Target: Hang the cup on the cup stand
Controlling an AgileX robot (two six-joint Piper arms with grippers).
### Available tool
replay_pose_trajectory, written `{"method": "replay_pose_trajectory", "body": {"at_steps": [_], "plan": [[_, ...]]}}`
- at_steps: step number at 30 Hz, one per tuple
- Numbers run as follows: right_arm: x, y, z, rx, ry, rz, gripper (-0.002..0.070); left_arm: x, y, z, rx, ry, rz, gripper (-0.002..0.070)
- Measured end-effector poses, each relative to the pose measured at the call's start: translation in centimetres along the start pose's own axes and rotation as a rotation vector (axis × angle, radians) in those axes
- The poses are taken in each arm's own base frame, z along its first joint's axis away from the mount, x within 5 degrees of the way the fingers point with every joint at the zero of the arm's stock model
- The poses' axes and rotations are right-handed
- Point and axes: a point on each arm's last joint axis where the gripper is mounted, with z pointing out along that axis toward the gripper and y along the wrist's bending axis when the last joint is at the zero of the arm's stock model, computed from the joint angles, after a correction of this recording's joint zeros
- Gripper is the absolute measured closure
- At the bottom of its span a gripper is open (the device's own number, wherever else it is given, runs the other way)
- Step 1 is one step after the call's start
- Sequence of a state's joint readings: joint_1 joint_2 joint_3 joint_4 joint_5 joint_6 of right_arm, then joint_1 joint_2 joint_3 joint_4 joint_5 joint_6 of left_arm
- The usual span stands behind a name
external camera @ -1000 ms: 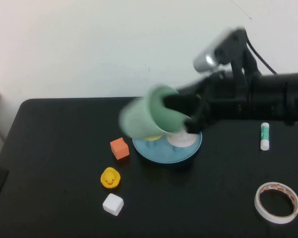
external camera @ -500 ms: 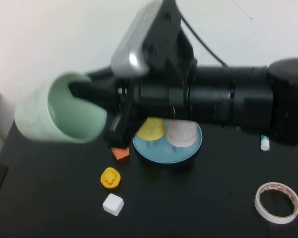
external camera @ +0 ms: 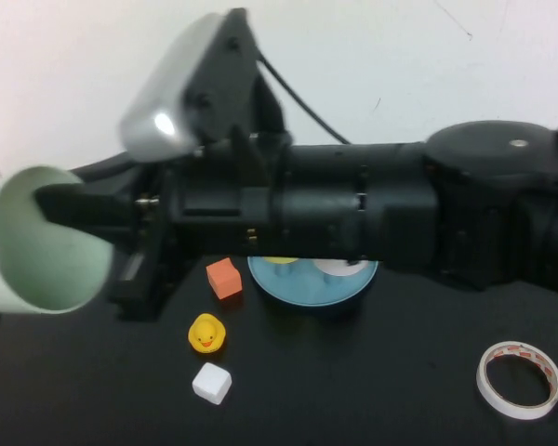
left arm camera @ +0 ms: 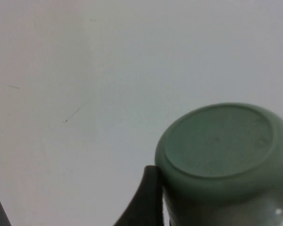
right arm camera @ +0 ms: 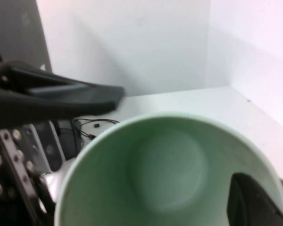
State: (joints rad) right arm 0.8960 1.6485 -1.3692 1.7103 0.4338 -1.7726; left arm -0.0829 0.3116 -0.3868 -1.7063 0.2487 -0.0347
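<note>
While the left gripper gapes wide, the right gripper pinches the matte, tapered cup by its rim

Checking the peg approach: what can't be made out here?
Cup stand: high view, right arm hides its pegs.
Right gripper, far left, shut on cup: cup wall hides its outer finger.
Left gripper: no view shows it clearly; position unknown.

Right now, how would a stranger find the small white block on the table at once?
Start at the blue cup stand in the middle of the black table. Move toward the camera and leftward, past the orange block and the yellow duck. The white block lies just beyond, the only white cube.
</note>
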Motion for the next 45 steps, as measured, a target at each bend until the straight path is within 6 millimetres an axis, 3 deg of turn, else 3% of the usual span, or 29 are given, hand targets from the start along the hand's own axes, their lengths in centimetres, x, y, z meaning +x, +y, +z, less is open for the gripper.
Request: {"method": "replay_pose_trajectory", "body": {"at_steps": [5, 13, 15, 18, 22, 25, 26, 28, 32, 37, 42, 45], "plan": [[-0.1, 0.4, 1.6, -0.054, -0.014, 0.001, 0.0653, -0.2, 0.0, 0.0, 0.002, -0.021, -0.006, -0.0017], [0.9, 0.8, 2.3, -0.144, -0.004, 0.019, 0.0657, -0.4, 0.0, 0.0, 0.003, -0.045, -0.006, -0.0015], [1.1, 1.1, 2.5, -0.183, -0.005, 0.017, 0.0657, -0.5, 0.0, 0.0, 0.003, -0.051, -0.002, 0.0011], [1.2, 1.3, 2.5, -0.198, -0.007, 0.001, 0.0657, -0.6, 0.0, 0.0, 0.002, -0.064, 0.025, 0.0120], [1.2, 1.2, 2.5, -0.189, -0.004, -0.005, 0.0645, -0.7, 0.0, 0.0, 0.001, -0.074, 0.072, 0.0121], [1.3, 1.2, 2.6, -0.185, 0.000, -0.009, 0.0570, -0.7, 0.0, 0.0, -0.002, -0.078, 0.147, 0.0122], [1.4, 1.2, 2.6, -0.183, 0.014, -0.016, 0.0494, -0.8, 0.0, 0.0, -0.004, -0.086, 0.193, 0.0122], [1.7, 1.1, 2.6, -0.173, 0.053, -0.033, 0.0409, -0.8, 0.0, 0.0, -0.006, -0.089, 0.231, 0.0122], [2.0, 1.3, 1.8, -0.169, 0.162, -0.105, 0.0316, -1.0, 0.0, -0.1, -0.015, -0.114, 0.338, 0.0122], [1.3, 1.9, -0.5, -0.161, 0.328, -0.204, 0.0297, -1.5, -0.4, 0.1, -0.040, -0.164, 0.588, 0.0123], [1.8, 2.3, -3.5, -0.142, 0.619, -0.213, 0.0309, -1.6, -2.5, 1.9, -0.086, -0.140, 1.171, 0.0123], [2.6, 2.1, -5.7, -0.099, 0.853, -0.187, 0.0388, -1.4, -3.3, 4.0, -0.094, -0.048, 1.506, 0.0123]]}}
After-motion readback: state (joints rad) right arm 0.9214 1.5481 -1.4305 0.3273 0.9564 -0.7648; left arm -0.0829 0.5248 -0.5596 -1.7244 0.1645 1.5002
